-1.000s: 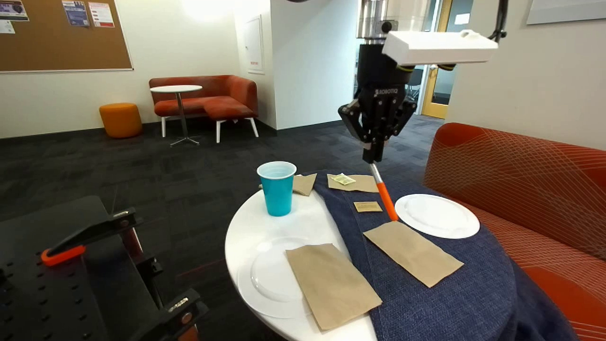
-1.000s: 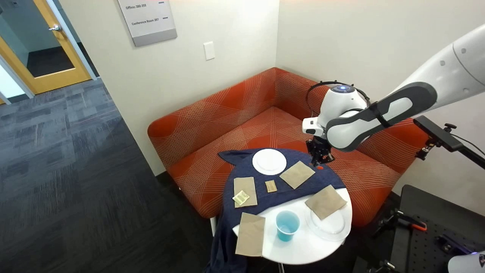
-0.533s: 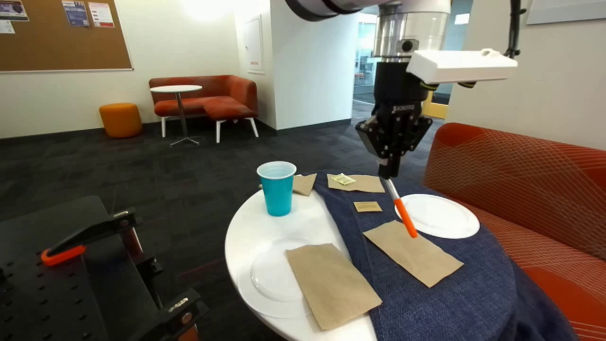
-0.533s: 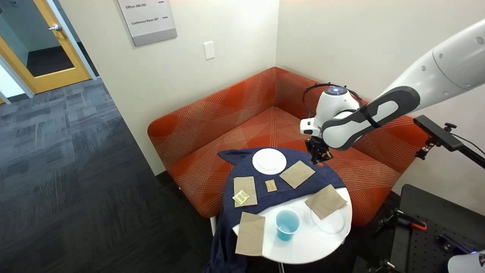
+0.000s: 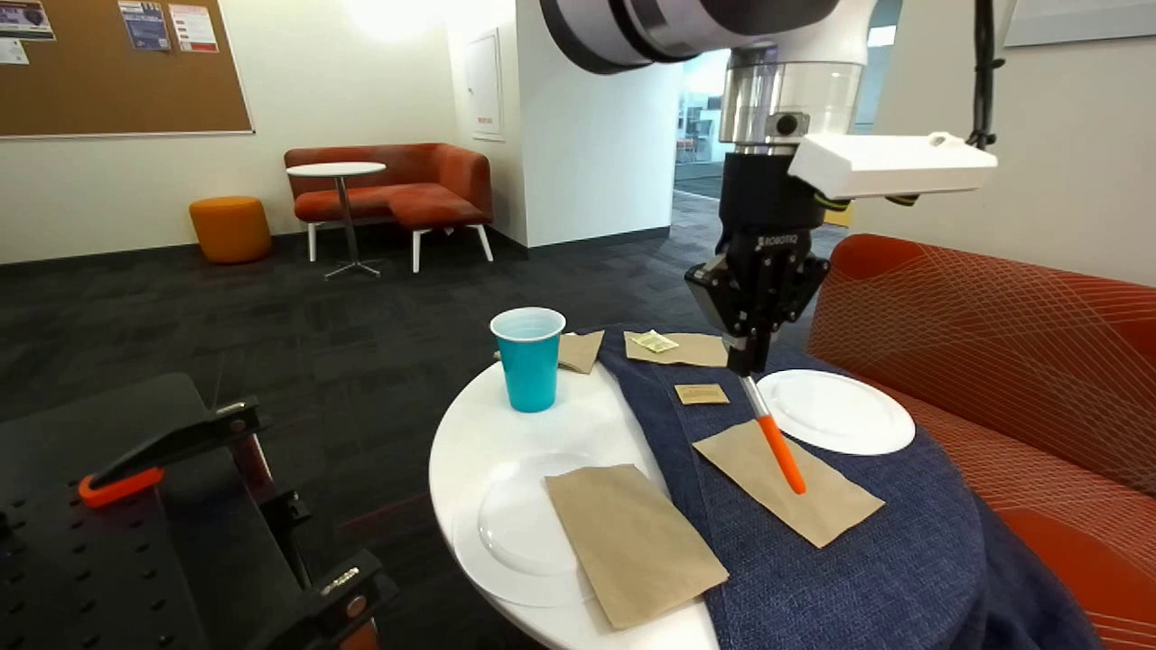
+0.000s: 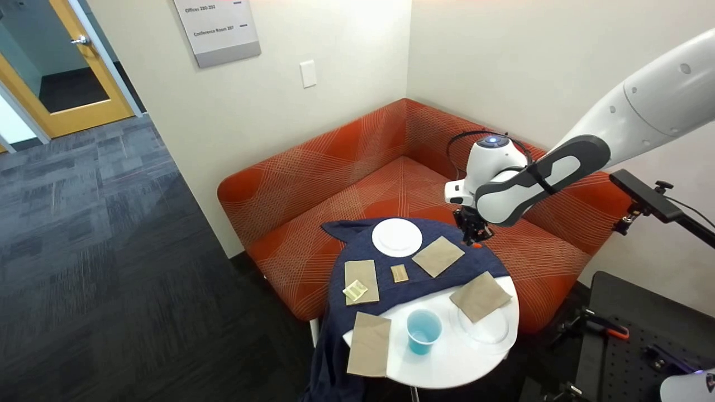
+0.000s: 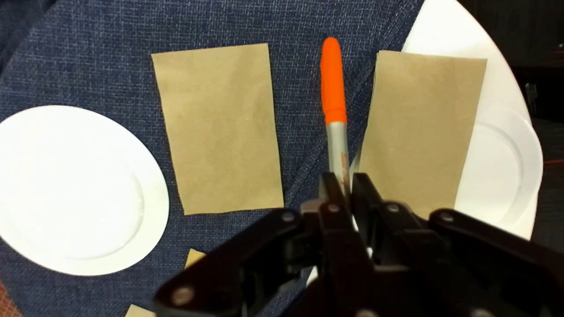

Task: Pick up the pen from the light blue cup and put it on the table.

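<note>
My gripper (image 5: 748, 370) is shut on the pen (image 5: 782, 454), a marker with an orange end and a grey body. The pen slants down from the fingertips, orange end lowest, over the cloth-covered part of the table (image 5: 488, 447). In the wrist view the pen (image 7: 333, 83) points away from the gripper (image 7: 343, 178), between two brown napkins. In an exterior view only its orange part (image 6: 476, 245) shows below the gripper; I cannot tell how far it is above the cloth. The light blue cup (image 5: 531, 370) stands upright on the white part; it also shows from above (image 6: 423, 335).
Brown napkins (image 5: 637, 546) lie on the table, one on a clear plate (image 5: 506, 582). A white plate (image 5: 835, 411) and small packets (image 5: 702, 394) lie on the navy cloth (image 5: 831, 587). A red sofa (image 6: 346, 190) borders the table. A black cart (image 5: 90, 560) stands nearby.
The gripper, holding the pen, has moved lower toward the cloth. In an exterior view it has also moved right, with the orange end now in front of the napkin. The cup has not moved.
</note>
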Tool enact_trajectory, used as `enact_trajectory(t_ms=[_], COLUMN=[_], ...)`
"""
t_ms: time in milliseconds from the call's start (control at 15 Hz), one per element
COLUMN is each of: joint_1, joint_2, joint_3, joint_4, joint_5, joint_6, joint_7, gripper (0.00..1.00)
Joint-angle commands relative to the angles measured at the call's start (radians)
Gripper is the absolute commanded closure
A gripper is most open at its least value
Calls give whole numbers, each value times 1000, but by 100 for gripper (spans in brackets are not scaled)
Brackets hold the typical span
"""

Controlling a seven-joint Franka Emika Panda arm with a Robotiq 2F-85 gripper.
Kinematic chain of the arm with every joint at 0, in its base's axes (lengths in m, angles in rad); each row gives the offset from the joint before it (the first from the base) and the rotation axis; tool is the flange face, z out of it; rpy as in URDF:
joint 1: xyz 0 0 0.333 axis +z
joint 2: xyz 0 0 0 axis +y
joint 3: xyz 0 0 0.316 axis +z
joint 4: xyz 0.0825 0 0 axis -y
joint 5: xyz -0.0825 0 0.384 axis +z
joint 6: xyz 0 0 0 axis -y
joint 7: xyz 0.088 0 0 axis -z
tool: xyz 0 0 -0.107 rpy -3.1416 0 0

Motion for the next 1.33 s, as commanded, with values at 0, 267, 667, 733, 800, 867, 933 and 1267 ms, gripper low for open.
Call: enact_trajectory(t_ms=[0,267,667,733,800,867,933,1267], joint_1=[-42,-104,-164,-172,-178,-180,-180,-176], joint_2=[33,73,133,136,141,145,150,161], joint_3=[19,51,98,103,109,114,117,133], joint_4=[11,16,24,19,17,16,18,27], joint_5=[1,34,33,32,31,31,30,28], joint_6=[44,106,137,140,144,146,146,139], joint_7=[8,-15,-16,-20,-21,-20,-17,-8], gripper=[97,97,97,97,97,97,97,55])
